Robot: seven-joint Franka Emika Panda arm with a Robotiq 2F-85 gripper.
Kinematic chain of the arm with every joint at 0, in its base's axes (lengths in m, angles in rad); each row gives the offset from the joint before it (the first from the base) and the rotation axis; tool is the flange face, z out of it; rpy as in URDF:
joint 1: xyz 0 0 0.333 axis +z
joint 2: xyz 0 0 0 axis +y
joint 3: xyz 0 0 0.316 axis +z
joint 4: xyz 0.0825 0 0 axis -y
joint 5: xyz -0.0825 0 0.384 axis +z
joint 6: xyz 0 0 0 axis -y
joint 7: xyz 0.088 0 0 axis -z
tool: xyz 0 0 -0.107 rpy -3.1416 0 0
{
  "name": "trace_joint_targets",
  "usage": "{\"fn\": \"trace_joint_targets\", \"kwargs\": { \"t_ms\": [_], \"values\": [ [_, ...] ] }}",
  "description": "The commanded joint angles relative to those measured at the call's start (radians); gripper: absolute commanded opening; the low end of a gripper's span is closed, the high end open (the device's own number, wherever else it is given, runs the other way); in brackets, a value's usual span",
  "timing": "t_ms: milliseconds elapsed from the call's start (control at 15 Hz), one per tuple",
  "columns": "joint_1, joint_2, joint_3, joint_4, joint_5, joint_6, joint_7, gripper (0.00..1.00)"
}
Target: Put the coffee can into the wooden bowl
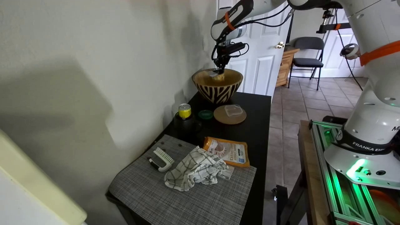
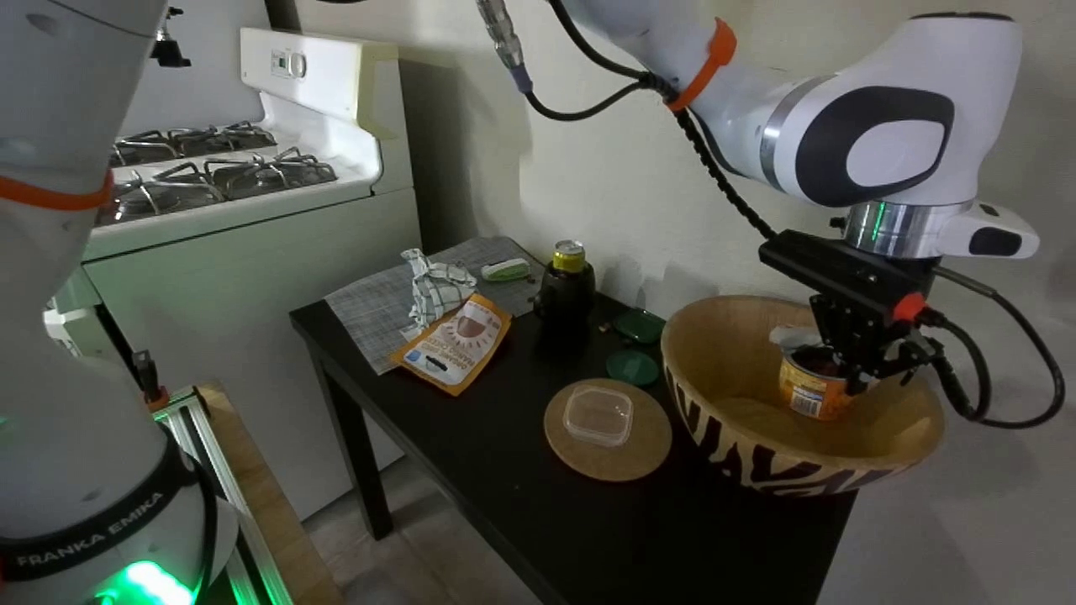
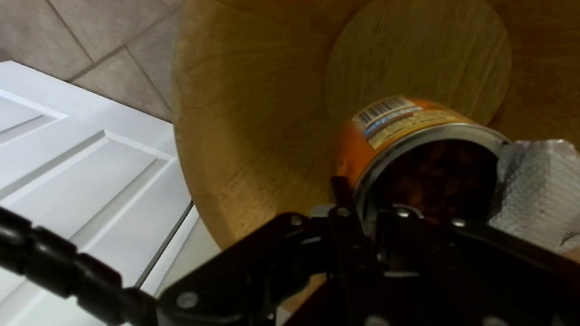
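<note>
1. A pale wall point(image 2: 622, 193) stands behind a black table point(image 2: 656, 529). In an exterior view, the wooden bowl point(image 2: 714, 357) sits at the table's right end. Just left of it lies a flat tan disc point(image 2: 651, 433) with a clear tub point(image 2: 598, 413) on it.

2. The coffee can point(image 2: 795, 388) is inside the bowl. I can't tell if its bottom touches the wood.

3. In the wrist view, the gripper point(image 3: 361, 199) pinches one side of the can between its jaws. One finger is outside the can, and the other seems to be inside its mouth.

4. The foil lid point(image 3: 539, 190) is bent back on the right, and dark stuff point(image 3: 439, 176) shows in the can. If the can tips, that stuff may spill.

5. The hold is on one side only, so the can may lean or fall when it is let go. If there is air under it, it may drop with a bump.

6. The finger inside may catch on the can if the arm point(image 2: 756, 118) pulls away sideways. Then the can may roll over.

7. The arm may knock the rim and push the bowl, which is close to the table's end.

8. In an exterior view, the arm reaches high over the table from the left, then bends down at the wrist. The gripper points down, with its tips in the bowl.
</note>
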Motion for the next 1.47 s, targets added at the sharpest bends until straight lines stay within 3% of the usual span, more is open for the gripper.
{"fn": "trace_joint_targets", "kwargs": {
  "t_ms": [0, 267, 933, 1333, 1400],
  "values": [
    [-0.013, 0.076, 0.025, 0.100, -0.048, -0.086, 0.034, 0.03],
    [0.003, 0.098, 0.035, 0.103, -0.104, -0.122, 0.018, 0.03],
    [0.054, 0.093, 0.057, 0.007, -0.209, -0.009, 0.012, 0.03],
    [0.028, 0.102, 0.059, -0.022, -0.204, 0.073, -0.004, 0.03],
    [0.022, 0.099, 0.066, -0.027, -0.196, 0.065, -0.012, 0.36]
  ]
}}
